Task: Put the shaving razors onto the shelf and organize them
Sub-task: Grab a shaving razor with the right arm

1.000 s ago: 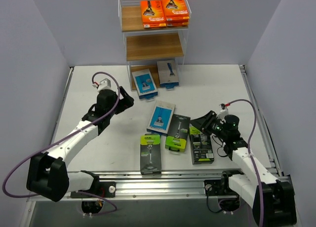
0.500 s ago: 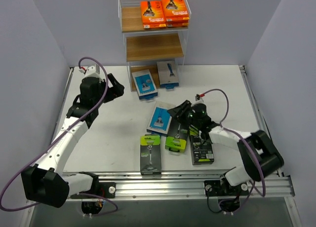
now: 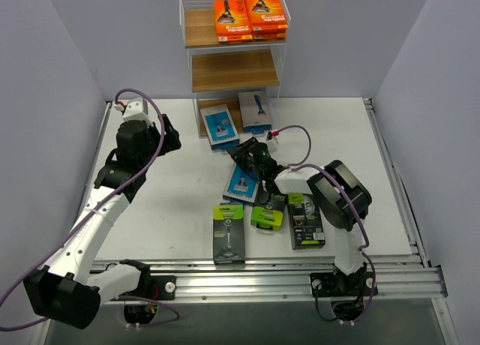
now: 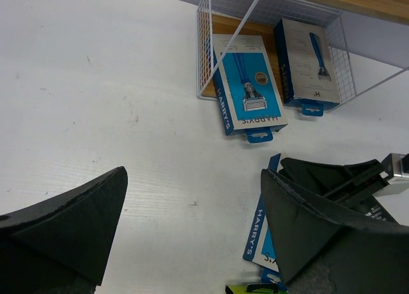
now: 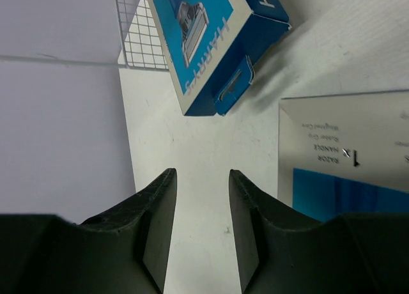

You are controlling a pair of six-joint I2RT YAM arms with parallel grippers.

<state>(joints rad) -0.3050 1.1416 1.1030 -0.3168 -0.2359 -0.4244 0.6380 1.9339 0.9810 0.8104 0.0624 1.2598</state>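
Shaving razors in flat orange packs sat stacked on the top tier of the white-wire, wooden-board shelf, toward its right side. The left gripper hung off the shelf's left front corner, jaws spread wide and empty. The right gripper hovered just in front of the shelf, jaws narrowly apart with nothing between them, at the shelf-ward end of a loose blue-and-white pack. Two more blue-and-white boxed packs lay on the bottom tier, jutting forward. Three black packs with lime-green tops lay farther in front of the shelf on the white table.
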